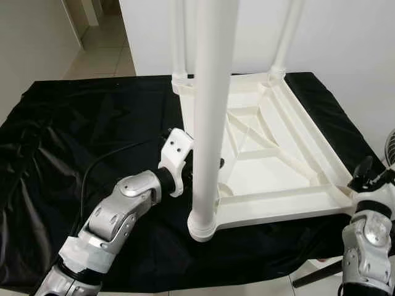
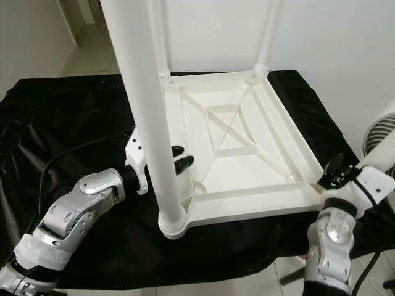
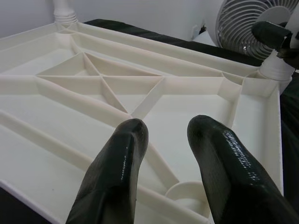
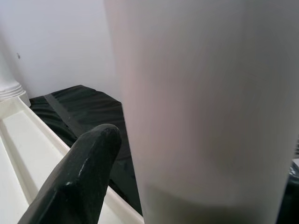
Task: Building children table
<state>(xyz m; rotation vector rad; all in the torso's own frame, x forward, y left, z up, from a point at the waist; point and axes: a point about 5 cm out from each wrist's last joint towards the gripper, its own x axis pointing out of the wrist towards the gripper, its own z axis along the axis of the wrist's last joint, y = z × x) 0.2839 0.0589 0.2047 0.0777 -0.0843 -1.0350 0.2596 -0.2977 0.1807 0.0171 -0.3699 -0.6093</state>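
Observation:
The white children's table top [image 1: 271,154] lies upside down on a black cloth [image 1: 74,135]. Three white legs stand upright in its corners, and the front-left leg [image 1: 210,123] is nearest me. My left gripper [image 2: 180,158] reaches in just behind that leg, above the ribbed underside. It is open, with nothing between its fingers [image 3: 121,163]. My right gripper [image 2: 336,169] is at the table's front-right corner, open around a fourth white leg [image 4: 210,116]. One finger [image 4: 79,177] presses against this leg. The leg's ribbed end [image 3: 275,70] sits in that corner.
A white fan [image 3: 247,23] stands just right of the table, close to my right arm. A white wall rises behind the table. A tiled passage [image 1: 105,49] opens at the back left. The cloth's front edge and the floor lie right below my arms.

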